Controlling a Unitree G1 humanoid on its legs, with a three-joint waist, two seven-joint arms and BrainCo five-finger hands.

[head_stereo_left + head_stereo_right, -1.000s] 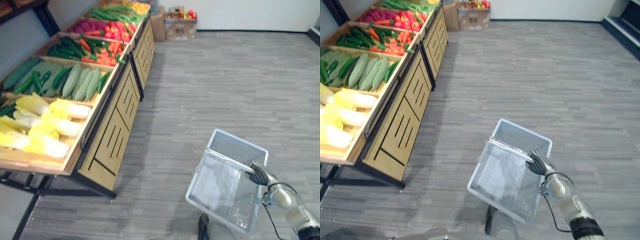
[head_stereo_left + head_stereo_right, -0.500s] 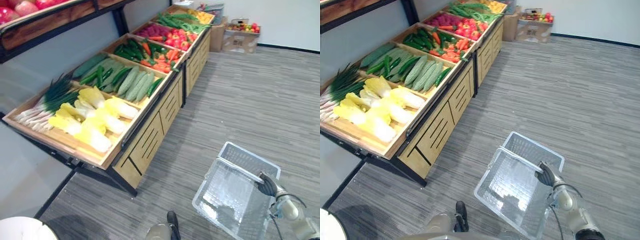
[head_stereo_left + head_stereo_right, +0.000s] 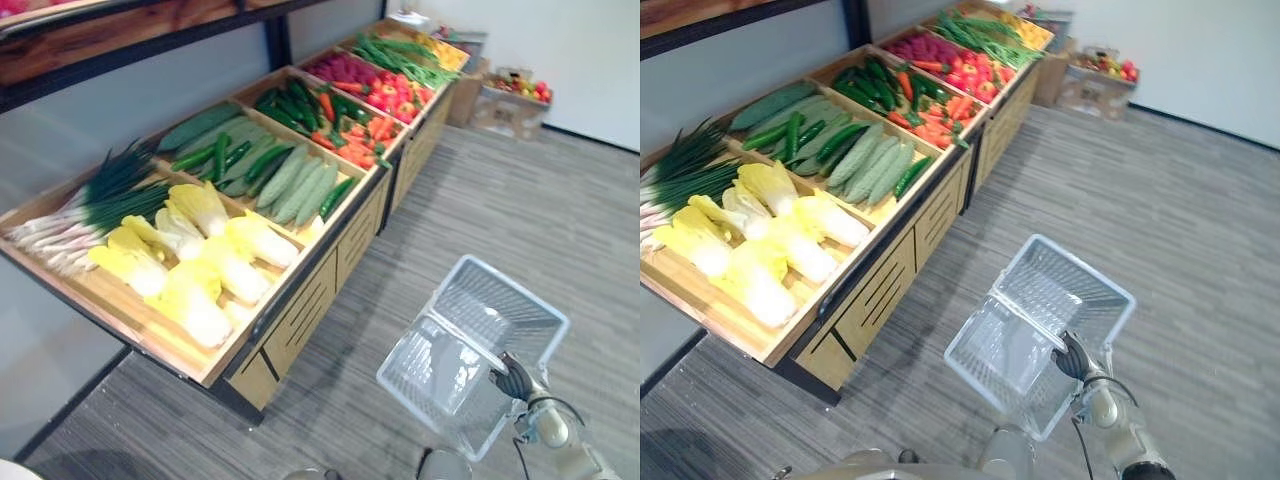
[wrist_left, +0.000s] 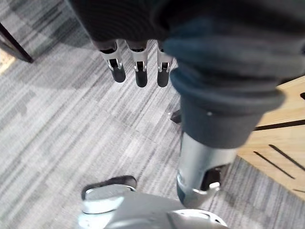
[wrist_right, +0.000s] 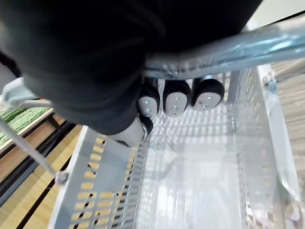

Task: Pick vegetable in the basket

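the work is at the approach step, by my reading: the carrier is in hand and no vegetable has been taken yet. the right hand [image 3: 1072,357] has its fingers [image 5: 175,99] curled tight round the silver bar handle [image 5: 228,45] of the translucent white perforated plastic basket [image 3: 1065,285], which hangs over the grey striped floor [image 3: 560,220] near the front of the slanted wooden produce table [image 3: 300,310] but apart from it. the right wrist view looks down into the basket and its bottom is bare. the left hand [image 4: 137,62] hangs low over the floor with its fingers straight and relaxed, holding nothing. the task's vegetables all lie on the table: pale yellow-white leafy cabbages [image 3: 215,275] in the nearest bin, long green onions [image 3: 90,205] just beside them, then light green ridged gourds [image 3: 295,185] and dark green cucumbers [image 3: 245,155], with orange carrots and red peppers [image 3: 355,125] farther along. the next move calls for stepping closer to the table, raising the left arm over the nearest bin and closing its fingers round one vegetable; a cabbage looks the easiest reach, though bulky for one hand. the basket should be brought alongside the table edge and held level so the drop is short.
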